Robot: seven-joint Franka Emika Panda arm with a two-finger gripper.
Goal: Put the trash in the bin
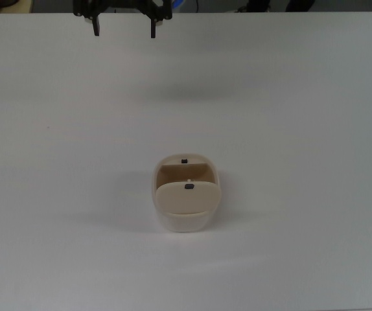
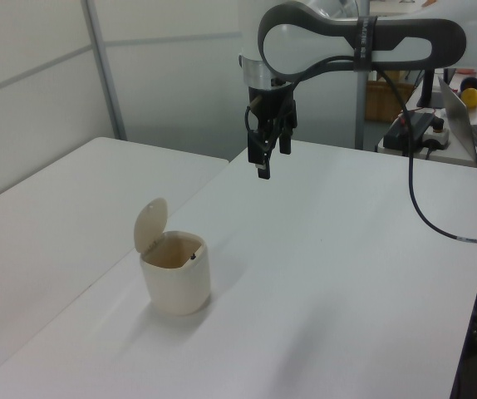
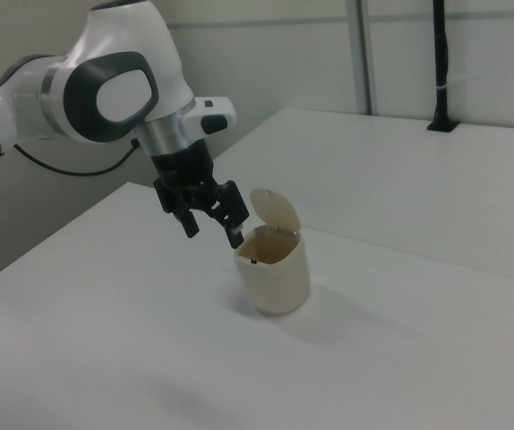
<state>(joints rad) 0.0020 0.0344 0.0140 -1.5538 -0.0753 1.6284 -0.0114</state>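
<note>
The beige bin [image 1: 186,206] stands on the white table with its lid flap [image 2: 150,224] swung up, so the inside is open to view. It also appears as the bin [image 2: 176,278] and the bin [image 3: 277,273] in the side views. No trash shows in any view. My gripper [image 1: 124,32] hangs open and empty high above the table, at the top view's top edge, well away from the bin. In the left view the gripper [image 2: 270,162] is up and to the right of the bin. In the right view the gripper [image 3: 213,235] is just left of the bin's rim.
A second white table [image 2: 64,191] adjoins on the left view's left. A black cable [image 2: 425,224] drapes over the table at the left view's right, near a laptop [image 2: 471,125]. A black post [image 3: 440,72] stands at the back in the right view.
</note>
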